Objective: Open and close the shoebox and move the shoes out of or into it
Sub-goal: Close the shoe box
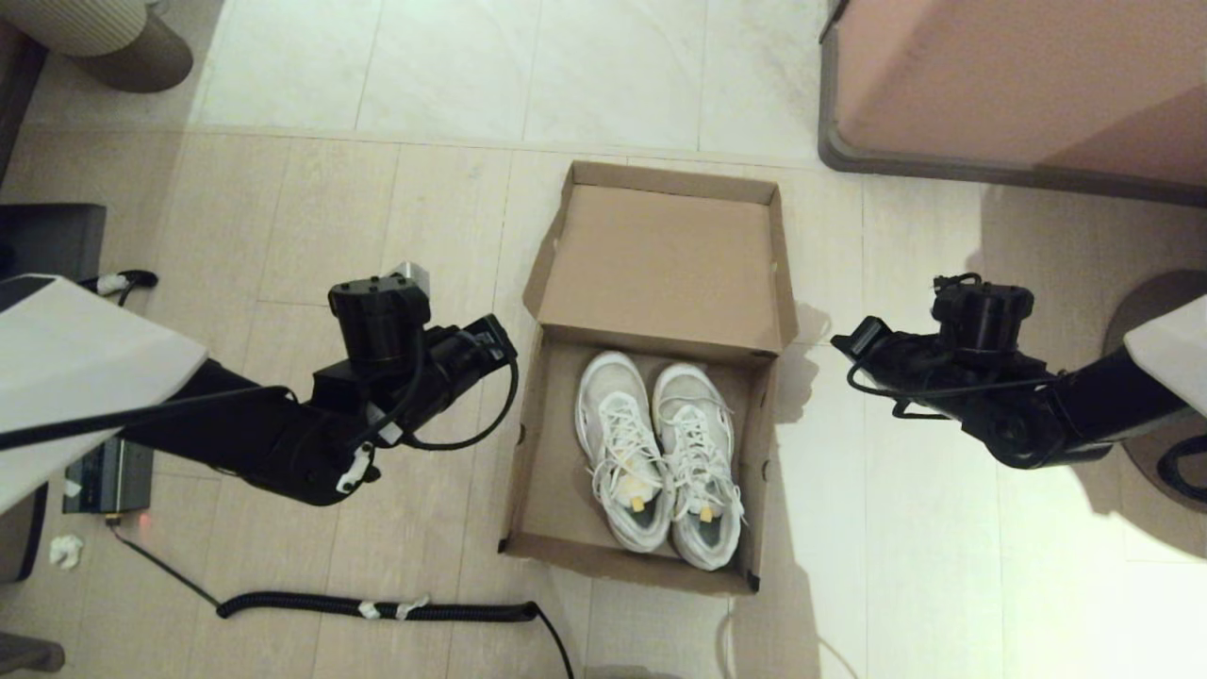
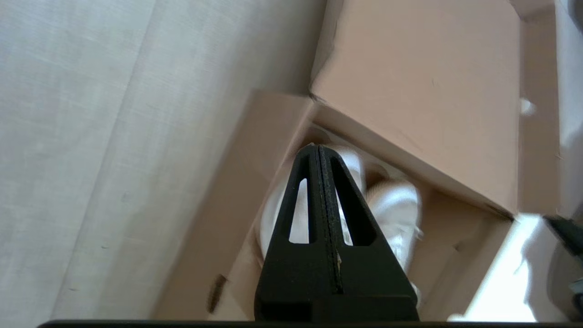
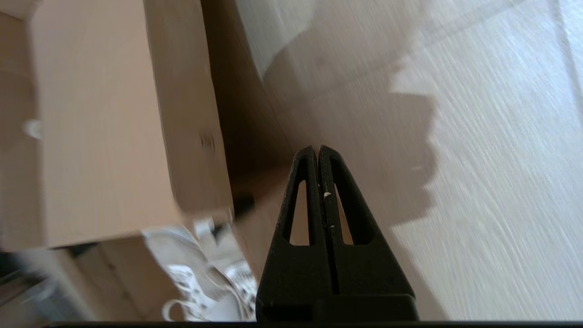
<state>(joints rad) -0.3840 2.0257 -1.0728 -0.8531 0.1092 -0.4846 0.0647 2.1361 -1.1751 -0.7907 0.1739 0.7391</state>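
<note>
While the shoebox (image 1: 552, 471) stands on the floor between our two arms, we note that its flap lid (image 1: 663, 259) is folded back on the far side, its inner face turned up, so we judge the opening step complete. We see the shoes (image 1: 660, 451) lying side by side inside the box, touching each other along their inner edges and set toward our right wall, with bare cardboard showing along the left wall. We therefore judge that either removal of the shoes is not yet begun, or the shoes are already loaded and only closing the lid is left; the views do not settle which.

We read the long axis of each shoe as running parallel to the box's long side, from near to far. The toes point away from us toward the lid hinge, and the heel openings with their yellow tags face the near wall. The box's long axis runs the same way, slightly skewed to the floor tiles.

We hold the left gripper (image 2: 319, 152) just outside the left wall, jaws pressed together on nothing. We hold the right gripper (image 3: 317, 152) beside the right wall above bare floor, jaws likewise closed and empty
</note>
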